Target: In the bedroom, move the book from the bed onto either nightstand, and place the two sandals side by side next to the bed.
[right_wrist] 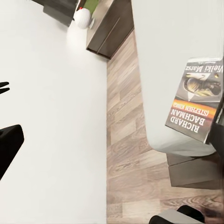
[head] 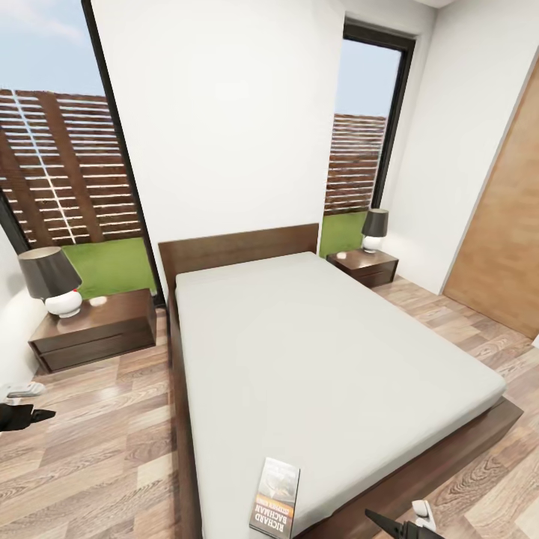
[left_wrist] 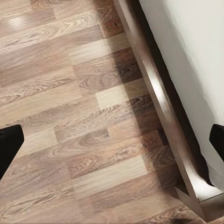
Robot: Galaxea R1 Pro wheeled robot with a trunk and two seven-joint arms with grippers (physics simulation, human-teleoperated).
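- Two dark fingers of the left gripper (left_wrist: 112, 144) stand wide apart with nothing between them, above the wood floor (left_wrist: 70, 93) just beside the bed frame (left_wrist: 158, 98).
- The right gripper (right_wrist: 112, 140) is also spread wide and holds nothing.
- The book (head: 275, 497) lies flat on the near corner of the bed (head: 322, 352), close to the edge.
- One nightstand (head: 97, 329) with a lamp (head: 52, 281) stands on the left of the bed.
- Another nightstand (head: 364, 266) stands on the far right side.

"RICHARD BACHMAN" on book (right_wrist: 193, 111) cover
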